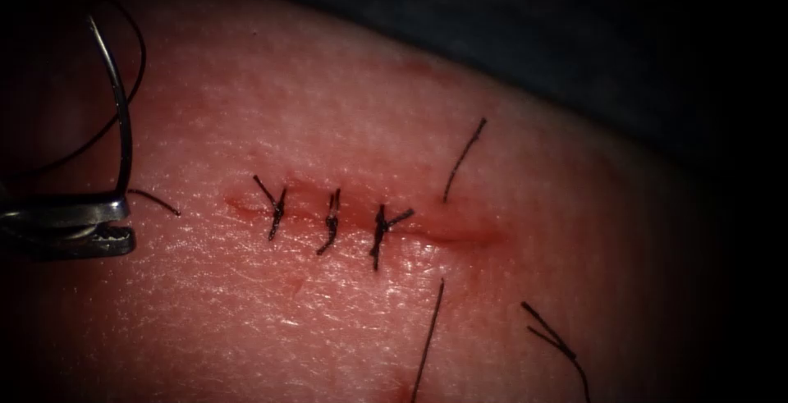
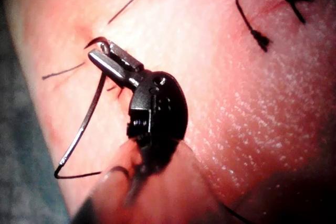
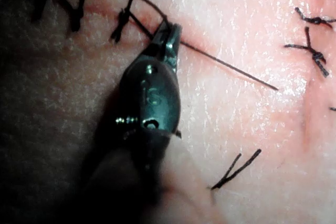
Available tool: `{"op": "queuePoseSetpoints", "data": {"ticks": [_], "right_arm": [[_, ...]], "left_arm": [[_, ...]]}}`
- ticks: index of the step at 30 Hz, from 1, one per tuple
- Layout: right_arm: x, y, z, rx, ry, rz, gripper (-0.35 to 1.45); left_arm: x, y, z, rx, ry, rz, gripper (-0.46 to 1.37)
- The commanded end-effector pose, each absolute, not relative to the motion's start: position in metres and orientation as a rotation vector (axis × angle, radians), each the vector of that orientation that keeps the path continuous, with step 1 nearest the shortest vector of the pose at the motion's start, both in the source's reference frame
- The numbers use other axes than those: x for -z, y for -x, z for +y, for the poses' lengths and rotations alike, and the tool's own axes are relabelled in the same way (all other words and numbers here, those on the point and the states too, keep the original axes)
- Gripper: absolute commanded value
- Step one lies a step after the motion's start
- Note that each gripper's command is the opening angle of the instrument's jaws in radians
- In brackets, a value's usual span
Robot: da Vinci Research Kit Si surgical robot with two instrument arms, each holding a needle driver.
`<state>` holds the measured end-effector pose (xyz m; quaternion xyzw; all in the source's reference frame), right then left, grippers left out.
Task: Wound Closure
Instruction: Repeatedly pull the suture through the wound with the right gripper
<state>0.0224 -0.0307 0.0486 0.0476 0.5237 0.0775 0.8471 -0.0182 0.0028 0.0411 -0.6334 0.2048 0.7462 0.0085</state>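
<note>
The pink, glistening slab of pork-belly tissue (image 1: 509, 304) carries a reddened horizontal cut (image 1: 460, 235). It is drawn together along its left and middle stretch and unstitched at its right end.

Your left hand (image 1: 127, 222) sits well to the left of the cut, clenched on the curved steel needle (image 1: 123, 116) close to one end. The rest of the curve rises free above the jaws, so the needle is out of the tissue and clear of the wound, probably parked there to keep the field open. In the left wrist view the same hand (image 2: 102, 53) pinches the needle (image 2: 86, 119) just off the surface.

Your right hand (image 3: 170, 30) looks closed on the thin black thread (image 3: 231, 66), which runs on either side of its tip — a grip that would keep the strand taut over the tissue.

The thread (image 1: 144, 58) loops behind the needle. Three dark knotted stitches (image 1: 331, 222) cross the cut, and short cut ends of thread (image 1: 464, 157) lie scattered near its open right end — loose strands your thread could catch on there.
</note>
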Motion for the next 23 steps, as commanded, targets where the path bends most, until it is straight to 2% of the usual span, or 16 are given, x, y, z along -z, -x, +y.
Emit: {"op": "queuePoseSetpoints", "data": {"ticks": [1, 23], "right_arm": [[-0.0484, -0.0226, -0.0311, -0.155, -0.107, 1.105, -0.35], [-0.0483, -0.0230, -0.0308, -0.150, -0.107, 1.104, -0.35]], "left_arm": [[-0.0410, 0.0183, 0.0028, -2.341, 1.983, 0.629, -0.35], [-0.0410, 0.0183, 0.0027, -2.341, 1.983, 0.629, -0.35]]}}
